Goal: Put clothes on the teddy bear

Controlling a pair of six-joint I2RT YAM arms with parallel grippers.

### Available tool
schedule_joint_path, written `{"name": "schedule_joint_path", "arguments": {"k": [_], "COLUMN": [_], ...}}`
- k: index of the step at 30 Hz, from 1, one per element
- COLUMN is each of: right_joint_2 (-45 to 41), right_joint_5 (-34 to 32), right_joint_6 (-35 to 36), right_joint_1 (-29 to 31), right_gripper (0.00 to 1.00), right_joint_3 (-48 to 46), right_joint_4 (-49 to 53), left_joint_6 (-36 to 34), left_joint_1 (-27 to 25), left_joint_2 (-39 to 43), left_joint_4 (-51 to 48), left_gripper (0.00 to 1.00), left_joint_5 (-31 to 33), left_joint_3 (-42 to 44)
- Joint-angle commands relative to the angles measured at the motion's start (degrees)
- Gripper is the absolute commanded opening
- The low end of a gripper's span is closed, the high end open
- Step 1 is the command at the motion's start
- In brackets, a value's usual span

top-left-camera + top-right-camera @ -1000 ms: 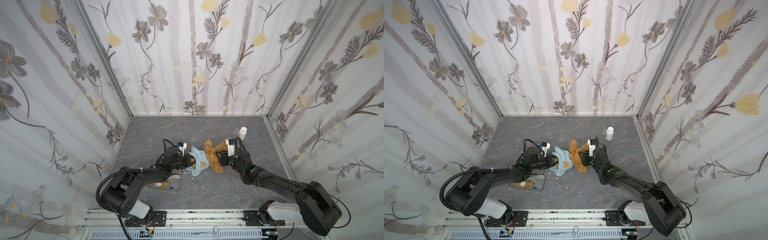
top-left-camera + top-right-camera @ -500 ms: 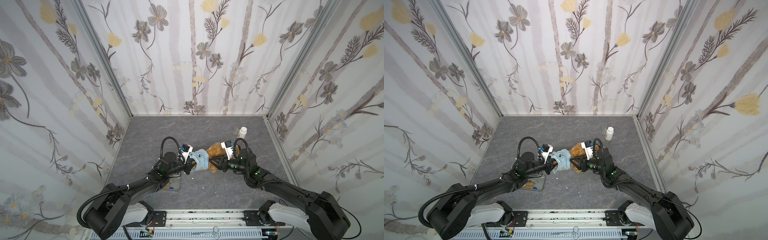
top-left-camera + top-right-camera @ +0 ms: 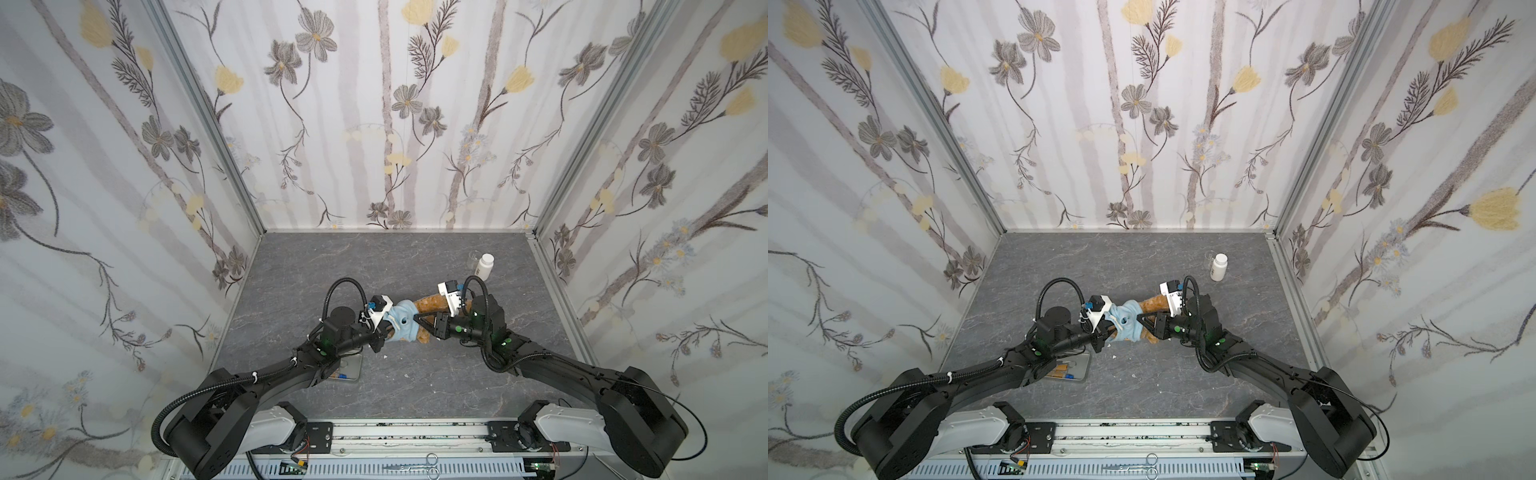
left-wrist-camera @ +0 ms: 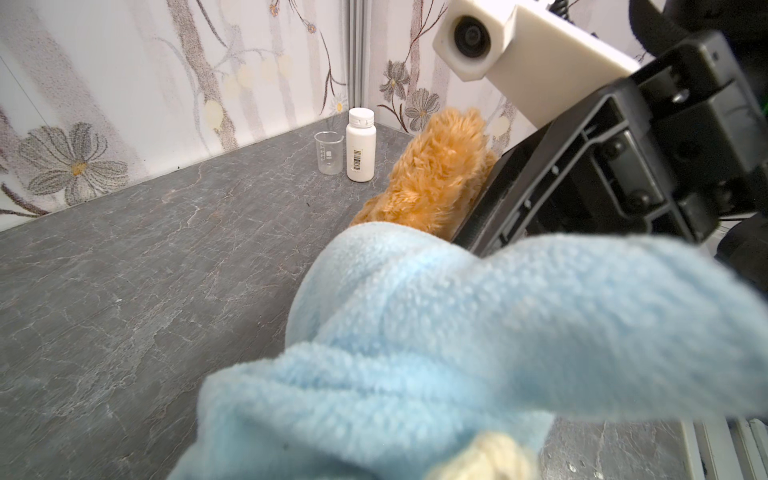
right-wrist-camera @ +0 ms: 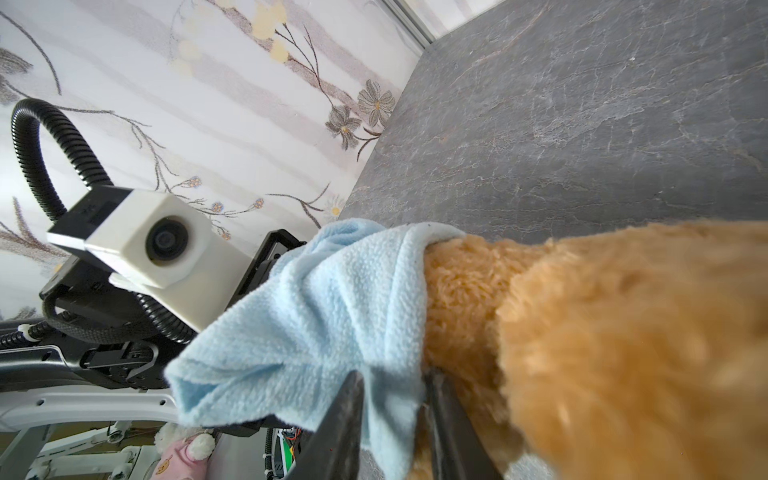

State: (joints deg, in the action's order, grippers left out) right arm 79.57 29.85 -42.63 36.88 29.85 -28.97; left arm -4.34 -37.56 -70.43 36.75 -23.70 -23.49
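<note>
- Nearest the rail, both arms are kept low at the base and stretched forward and inward over the grey, slate-looking table [image 3: 374, 399], so the two wrists are brought nose to nose around the middle.
- A shallow metal tray [image 3: 1082, 368] is tucked half under the left arm. The bits inside are too small to be made out.
- The left gripper [image 3: 384, 332] is clenched tight. The light blue shirt [image 3: 403, 321] is bunched right over it, so its tips are hidden in the left wrist view, but the fleece looks to be what's grabbed.
- The right gripper [image 5: 392, 386] is pointed straight at the left one from the opposite side. The shirt's hem is caught between its two dark, tapered fingers [image 5: 345, 415].
- The shirt is made of soft, nubby fleece and is crumpled into thick folds.
- The teddy bear [image 3: 432, 302] is strung between the two grippers at mid-table. It's shaggy golden-brown plush. One end is swallowed by the shirt and the rest is stuck out toward the back right, just beside the right wrist camera. Whether the table is touched can't be told.
- Farther back, a white plastic bottle [image 4: 360, 145] with a ribbed cap and a barcode label is stood upright just beside a small clear beaker [image 4: 329, 151], near the back right corner.
- Everything is boxed in by floral-papered walls [image 3: 395, 124].
</note>
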Motion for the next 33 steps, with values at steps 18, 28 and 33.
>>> {"name": "schedule_joint_path", "arguments": {"k": [18, 28, 33], "right_joint_2": [-10.19, -12.07, -8.62], "right_joint_5": [-29.11, -37.54, -30.27], "right_joint_6": [-8.09, -4.48, 3.12], "right_joint_1": [1.24, -0.69, -2.31], "right_gripper": [0.0, 0.0, 0.05], "right_joint_3": [-4.39, -6.11, -1.85], "right_joint_4": [7.97, 13.43, 12.12], "left_joint_6": [-12.15, -8.9, -0.02], "left_joint_1": [-3.65, -3.85, -3.63], "left_joint_2": [3.56, 6.75, 7.63], "left_joint_4": [2.46, 2.97, 5.94], "left_gripper": [0.0, 0.0, 0.0], "left_joint_5": [-0.09, -3.97, 0.17], "left_joint_3": [3.62, 4.36, 4.29]}}
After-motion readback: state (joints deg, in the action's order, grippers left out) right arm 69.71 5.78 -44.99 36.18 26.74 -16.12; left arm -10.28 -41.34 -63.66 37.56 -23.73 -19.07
